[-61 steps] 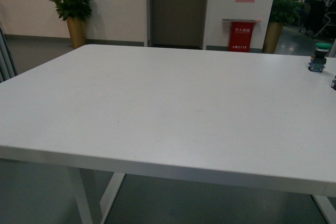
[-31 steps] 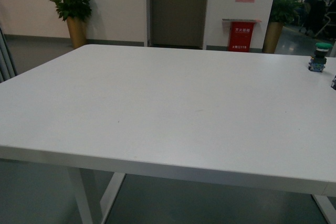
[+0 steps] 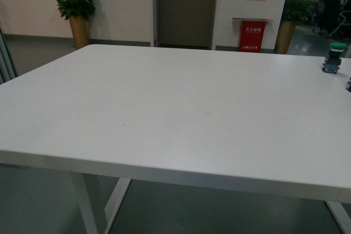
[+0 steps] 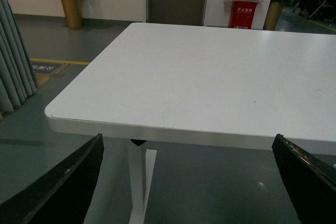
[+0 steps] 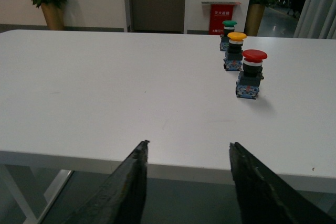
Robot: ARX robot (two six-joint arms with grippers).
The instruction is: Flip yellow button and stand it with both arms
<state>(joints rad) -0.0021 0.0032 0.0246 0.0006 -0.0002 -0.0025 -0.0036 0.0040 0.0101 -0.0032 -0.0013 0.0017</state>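
The yellow button (image 5: 235, 51) stands cap up on the white table (image 5: 105, 93) in the right wrist view. It is the middle one of a row, between a green-capped button (image 5: 228, 34) and a red-capped button (image 5: 250, 73). My right gripper (image 5: 188, 148) is open and empty, at the table's near edge and well short of the row. My left gripper (image 4: 187, 145) is open and empty, low in front of the table's edge (image 4: 210, 135). Neither arm shows in the front view, and the yellow button is out of that view.
In the front view only the green-capped button (image 3: 333, 57) shows, at the table's far right. A dark bit (image 3: 349, 84) sits at the picture's right edge. Potted plants (image 3: 77, 9), a door and a red box (image 3: 251, 35) stand beyond the table.
The front view has shifted very slightly. Nothing on the table has visibly moved.
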